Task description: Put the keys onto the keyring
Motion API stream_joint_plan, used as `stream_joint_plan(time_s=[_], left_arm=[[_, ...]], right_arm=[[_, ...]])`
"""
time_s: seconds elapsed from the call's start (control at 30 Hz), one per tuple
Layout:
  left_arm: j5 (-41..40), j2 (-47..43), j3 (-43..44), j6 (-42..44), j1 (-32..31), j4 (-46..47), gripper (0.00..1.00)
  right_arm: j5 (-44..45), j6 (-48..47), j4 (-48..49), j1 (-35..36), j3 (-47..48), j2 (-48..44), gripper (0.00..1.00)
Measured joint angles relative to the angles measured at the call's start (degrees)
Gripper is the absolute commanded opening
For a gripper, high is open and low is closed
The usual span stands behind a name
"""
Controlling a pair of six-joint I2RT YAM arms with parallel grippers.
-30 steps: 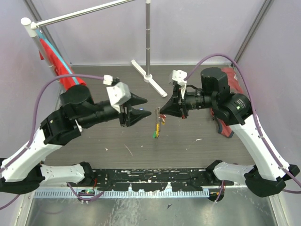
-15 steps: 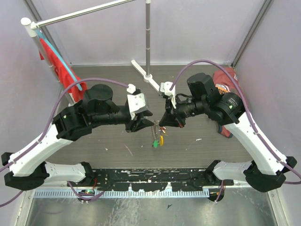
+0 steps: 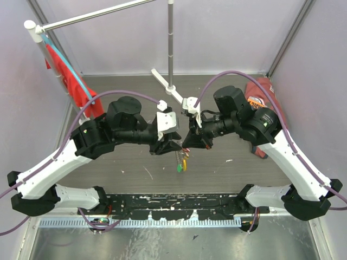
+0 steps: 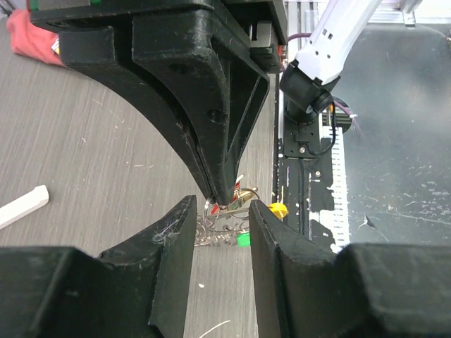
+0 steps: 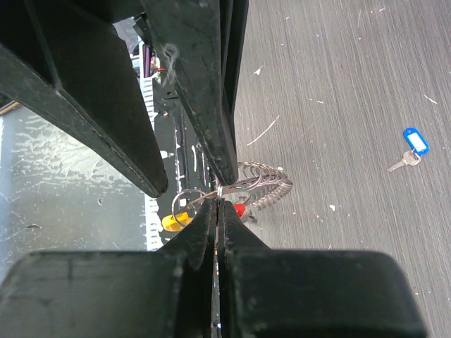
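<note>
My right gripper [image 3: 187, 144] is shut on the thin wire of the keyring [image 5: 257, 184], a bundle of silvery loops held above the table. A yellow tag [image 5: 174, 222] and a green tag [image 4: 244, 240] hang from it, and the red key head [image 5: 239, 209] sits by my right gripper's fingertips [image 5: 217, 204]. My left gripper [image 3: 172, 145] is open, its jaws on either side of the keyring [image 4: 224, 227] without closing on it, tip to tip with the right one. The blue key [image 5: 413, 144] lies alone on the table.
A white stand base [image 3: 171, 89] and pole stand at the back centre. Red cloth [image 3: 69, 81] hangs at the back left, and a red object [image 3: 261, 97] lies at the back right. A black rail [image 3: 173, 203] runs along the near edge. A white strip [image 4: 21, 206] lies on the table.
The two arms have moved towards each other. My left gripper has come in from the left until its open jaws straddle the keyring that my right gripper holds.
</note>
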Motion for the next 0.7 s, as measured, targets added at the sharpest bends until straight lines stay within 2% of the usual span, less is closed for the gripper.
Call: stream_joint_plan(time_s=[0.27,0.53,0.7], left_arm=[[0.46,2.21,1.14,1.2,0.0,-3.5,0.39],[0.46,2.95,1.88,1.97,0.0,-4.66,0.3],[0.46,2.95,1.95,1.99,0.0,-4.74,0.3]], right_arm=[[0.0,0.0,0.02,0.26,0.0,-0.2,0.01],[-0.22,0.22,0.46,0.55,-0.04,-0.55,0.01],[-0.22,0.2,0.61,0.63,-0.13,-0.81,0.01]])
